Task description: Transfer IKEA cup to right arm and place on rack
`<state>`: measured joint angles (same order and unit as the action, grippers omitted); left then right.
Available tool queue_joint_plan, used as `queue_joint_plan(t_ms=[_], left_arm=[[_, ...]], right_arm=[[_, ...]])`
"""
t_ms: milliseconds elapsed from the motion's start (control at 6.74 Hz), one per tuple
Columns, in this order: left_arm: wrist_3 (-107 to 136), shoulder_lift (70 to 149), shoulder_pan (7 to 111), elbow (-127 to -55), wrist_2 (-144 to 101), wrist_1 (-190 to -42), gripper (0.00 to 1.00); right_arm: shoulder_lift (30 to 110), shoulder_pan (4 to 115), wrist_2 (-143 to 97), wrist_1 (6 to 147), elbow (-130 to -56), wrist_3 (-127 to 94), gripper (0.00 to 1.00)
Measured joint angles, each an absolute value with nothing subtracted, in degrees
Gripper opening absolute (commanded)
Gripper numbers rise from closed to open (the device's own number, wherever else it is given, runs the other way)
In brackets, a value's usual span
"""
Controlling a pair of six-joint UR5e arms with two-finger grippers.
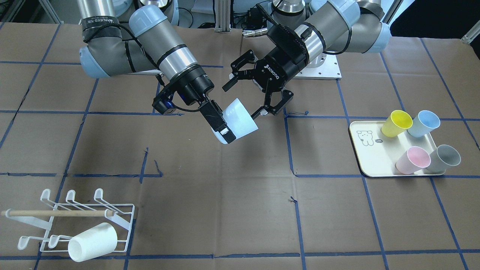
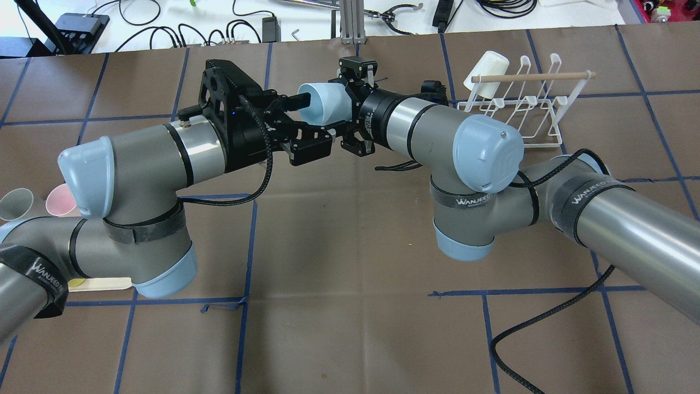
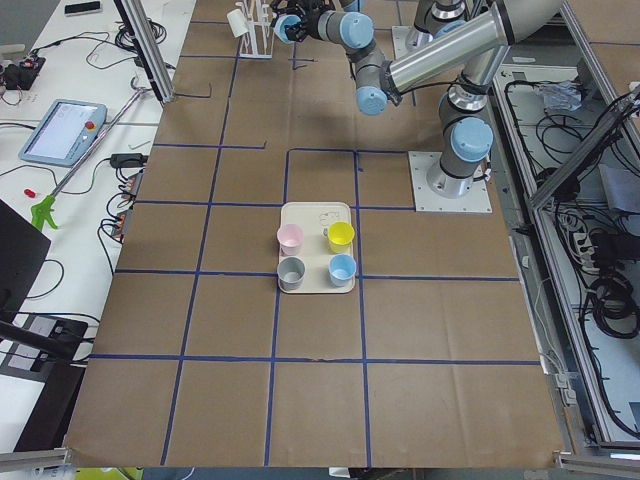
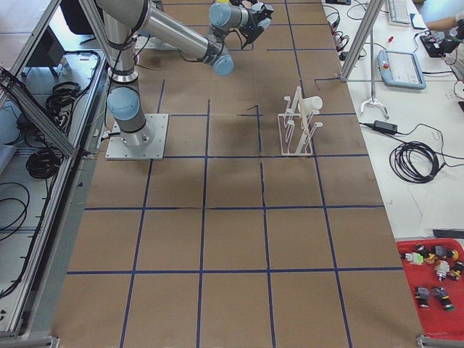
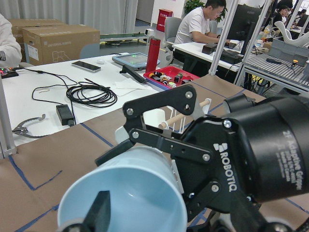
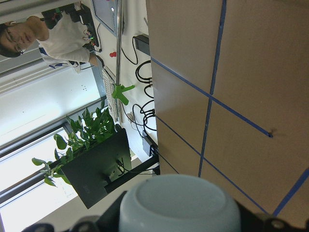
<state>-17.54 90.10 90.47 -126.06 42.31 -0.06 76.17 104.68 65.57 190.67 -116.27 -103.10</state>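
Observation:
A light-blue IKEA cup [image 1: 240,122] hangs in the air over the table's middle, between both grippers. My right gripper [image 1: 222,127] is shut on the cup near its base, and the base shows in the right wrist view [image 6: 178,203]. My left gripper [image 1: 243,99] is open, its fingers spread by the cup's mouth without gripping it. In the overhead view the cup [image 2: 325,104] lies sideways between the left gripper [image 2: 306,123] and the right gripper [image 2: 339,109]. The left wrist view looks into the cup's mouth [image 5: 130,193]. The white wire rack [image 1: 75,221] stands near the table's long edge on my right.
A white cup [image 1: 92,242] hangs on one rack peg. A cream tray [image 1: 369,157] on my left side holds yellow [image 1: 396,123], blue [image 1: 423,123], pink [image 1: 412,160] and grey [image 1: 444,159] cups. Brown paper with blue tape lines covers the table.

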Motion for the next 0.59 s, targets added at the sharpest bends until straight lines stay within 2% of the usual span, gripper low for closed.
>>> queue_joint_plan(t_ms=[593], left_arm=[[-17.7, 86.2, 80.5, -125.9, 42.9, -4.9, 0.99]], right_arm=[[74.8, 100.9, 65.6, 190.8, -114.4, -102.0, 0.06]])
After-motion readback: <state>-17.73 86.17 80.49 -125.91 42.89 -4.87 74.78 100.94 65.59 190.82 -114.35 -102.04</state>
